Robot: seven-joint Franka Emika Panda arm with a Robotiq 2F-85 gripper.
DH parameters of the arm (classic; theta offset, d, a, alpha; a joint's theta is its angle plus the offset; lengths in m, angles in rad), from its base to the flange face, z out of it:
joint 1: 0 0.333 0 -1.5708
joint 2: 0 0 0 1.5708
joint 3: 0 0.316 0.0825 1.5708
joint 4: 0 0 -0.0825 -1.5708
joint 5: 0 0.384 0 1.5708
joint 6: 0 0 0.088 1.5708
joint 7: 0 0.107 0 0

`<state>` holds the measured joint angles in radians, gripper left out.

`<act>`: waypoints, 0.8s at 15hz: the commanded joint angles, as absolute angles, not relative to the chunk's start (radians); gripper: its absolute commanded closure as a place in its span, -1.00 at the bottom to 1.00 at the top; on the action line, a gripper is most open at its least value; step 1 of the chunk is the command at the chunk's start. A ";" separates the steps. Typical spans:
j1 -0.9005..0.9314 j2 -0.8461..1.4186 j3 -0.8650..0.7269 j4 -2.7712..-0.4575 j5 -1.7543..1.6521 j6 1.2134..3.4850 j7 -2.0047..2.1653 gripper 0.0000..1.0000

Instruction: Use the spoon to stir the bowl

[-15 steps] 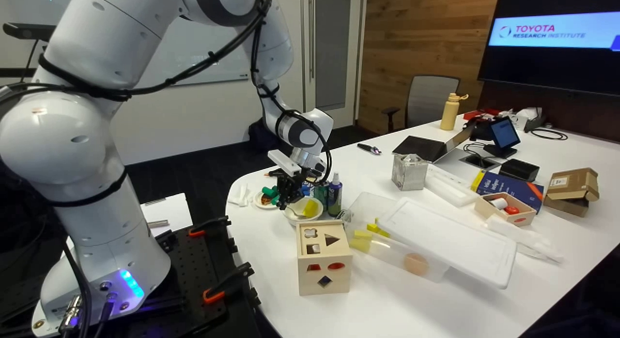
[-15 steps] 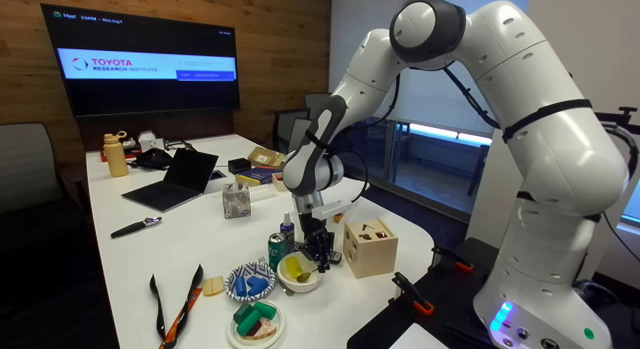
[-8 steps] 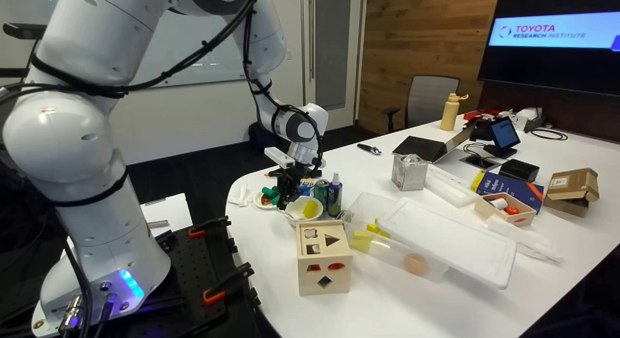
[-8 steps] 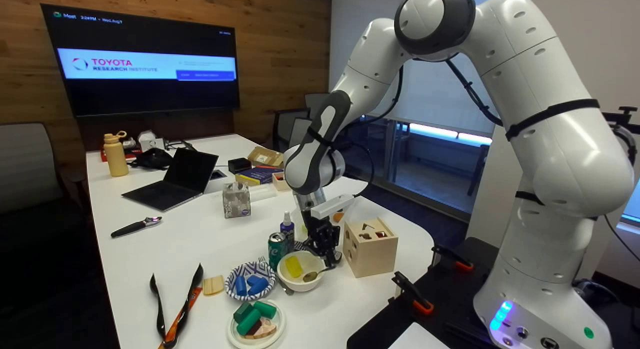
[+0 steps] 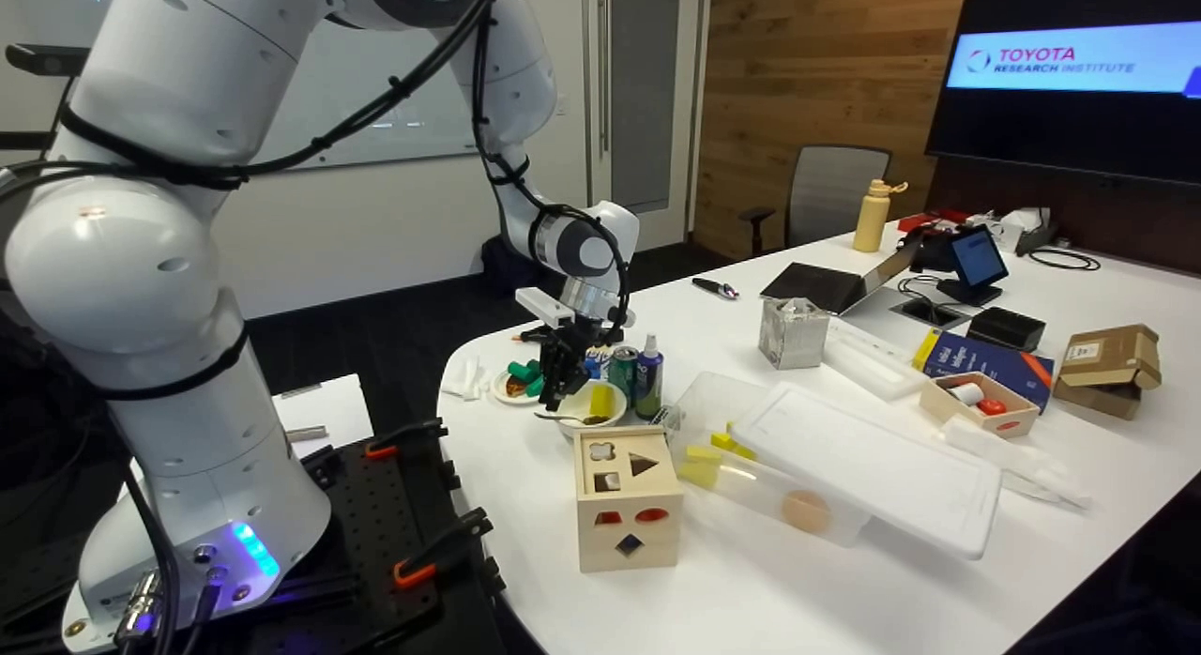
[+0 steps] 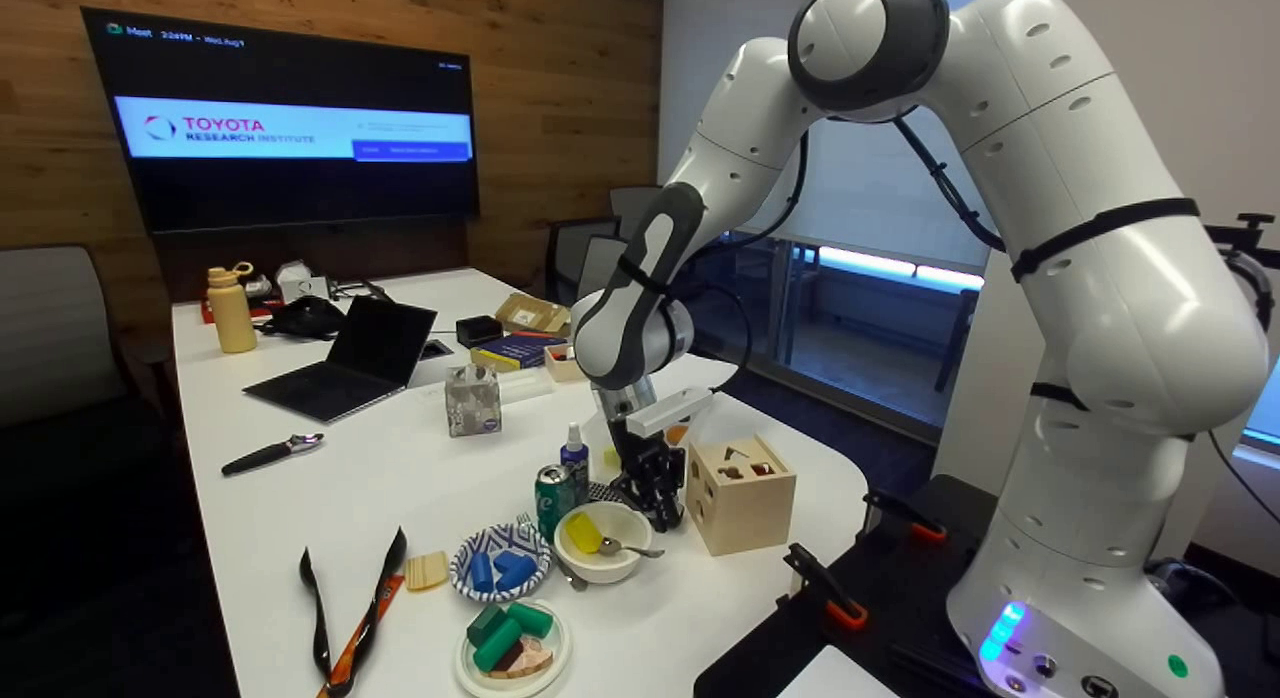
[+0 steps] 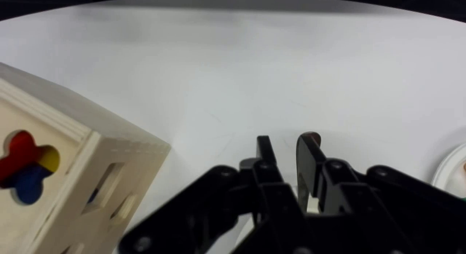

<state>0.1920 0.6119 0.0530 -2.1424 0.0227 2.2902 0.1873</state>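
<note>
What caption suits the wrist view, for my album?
Open pincer above a spoon handle, a wooden shape box nearby.

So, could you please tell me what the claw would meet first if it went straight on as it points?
Probably the spoon handle, partly hidden behind the open claw in the wrist view; depth is unclear, so it might reach the table first.
</note>
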 commanded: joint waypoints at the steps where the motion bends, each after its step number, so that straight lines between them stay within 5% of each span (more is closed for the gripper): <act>1: 0.192 0.592 0.056 -2.152 0.015 2.269 0.194 -0.18; 7: 0.185 0.647 0.077 -2.143 0.032 2.316 0.172 -1.00; 12: 0.181 0.702 0.087 -2.146 0.034 2.403 0.156 -1.00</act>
